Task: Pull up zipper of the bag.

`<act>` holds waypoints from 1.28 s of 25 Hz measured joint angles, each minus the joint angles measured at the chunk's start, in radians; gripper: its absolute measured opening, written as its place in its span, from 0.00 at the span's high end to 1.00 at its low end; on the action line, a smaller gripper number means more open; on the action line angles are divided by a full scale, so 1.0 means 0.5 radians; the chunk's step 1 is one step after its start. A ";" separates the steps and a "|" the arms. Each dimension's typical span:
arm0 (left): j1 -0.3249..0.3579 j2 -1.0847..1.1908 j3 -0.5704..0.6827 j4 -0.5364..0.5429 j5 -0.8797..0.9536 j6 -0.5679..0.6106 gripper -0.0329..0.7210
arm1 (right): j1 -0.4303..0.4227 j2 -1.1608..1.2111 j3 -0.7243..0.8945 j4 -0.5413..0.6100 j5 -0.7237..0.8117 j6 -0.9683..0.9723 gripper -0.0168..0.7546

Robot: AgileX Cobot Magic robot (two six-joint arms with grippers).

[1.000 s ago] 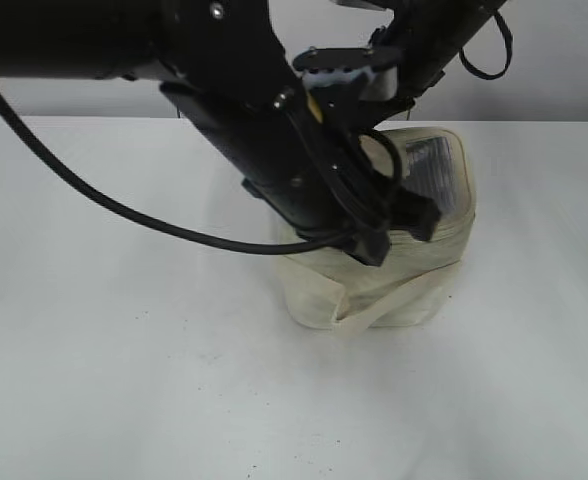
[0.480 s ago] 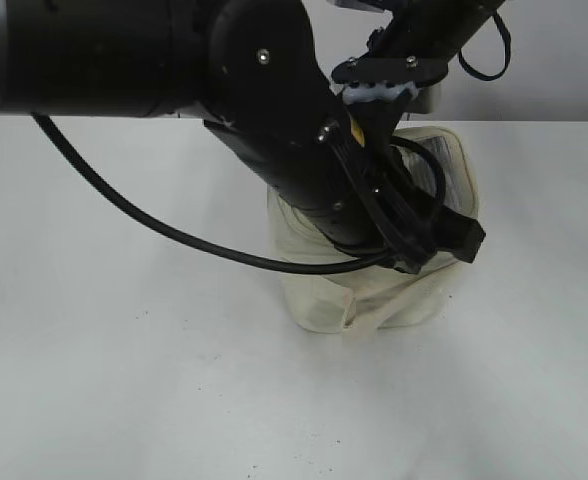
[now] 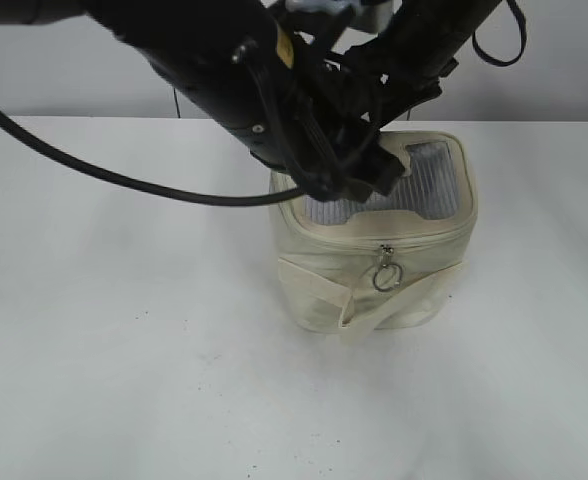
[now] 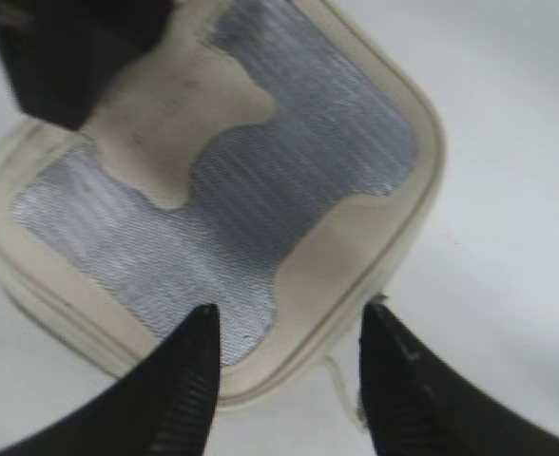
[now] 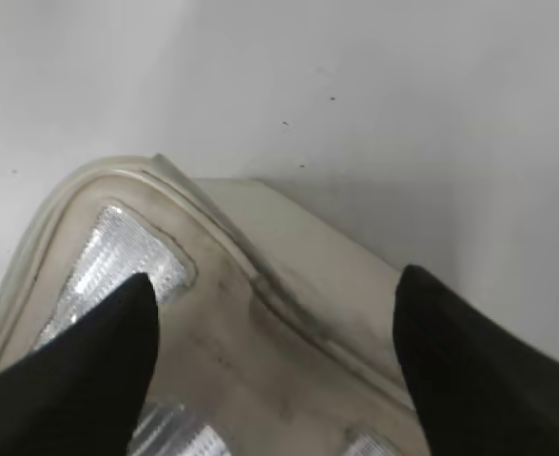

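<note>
The cream bag (image 3: pixel 319 265) stands upright on the white table, its grey ribbed top panel (image 3: pixel 429 190) facing up. The zipper track (image 3: pixel 424 238) runs round the lid rim, and a silver ring pull (image 3: pixel 387 273) hangs at the front middle. My left gripper (image 3: pixel 372 178) is open and empty, just above the lid's left half. In the left wrist view its fingers (image 4: pixel 289 312) straddle a lid corner above the panel (image 4: pixel 260 190) and bone-shaped patch (image 4: pixel 180 114). My right gripper (image 5: pixel 278 280) is open and empty over the lid's far edge (image 5: pixel 260 370); the left arm mostly hides it in the exterior view.
Both black arms cross above the bag's back left (image 3: pixel 274 90), and a black cable (image 3: pixel 124 180) loops over the table at left. The wide strap band (image 3: pixel 394 300) hangs down the bag's front. White table (image 3: pixel 124 380) surrounds the bag.
My left arm has risen up and back from the bag's front to above the lid, uncovering the front face and the ring pull. The bag now stands squarer.
</note>
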 joint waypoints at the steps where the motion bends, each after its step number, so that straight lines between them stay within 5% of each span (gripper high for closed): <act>1: 0.044 -0.003 0.000 0.000 -0.015 0.000 0.43 | -0.007 -0.020 0.000 -0.045 0.012 0.026 0.23; 5: 0.241 -0.003 0.000 -0.068 -0.170 0.000 0.32 | -0.081 -0.089 0.000 -0.125 0.122 0.122 0.22; 12: 0.478 -0.003 0.000 -0.265 -0.508 0.246 0.29 | -0.303 -0.132 0.055 -0.215 0.141 0.340 0.26; 21: 0.517 0.293 -0.308 -0.352 -0.381 0.462 0.29 | -0.437 -0.399 0.465 -0.330 0.144 0.362 0.30; 32: 0.517 0.831 -1.106 -1.045 0.288 1.108 0.29 | -0.617 -0.852 1.123 -0.398 0.030 0.299 0.30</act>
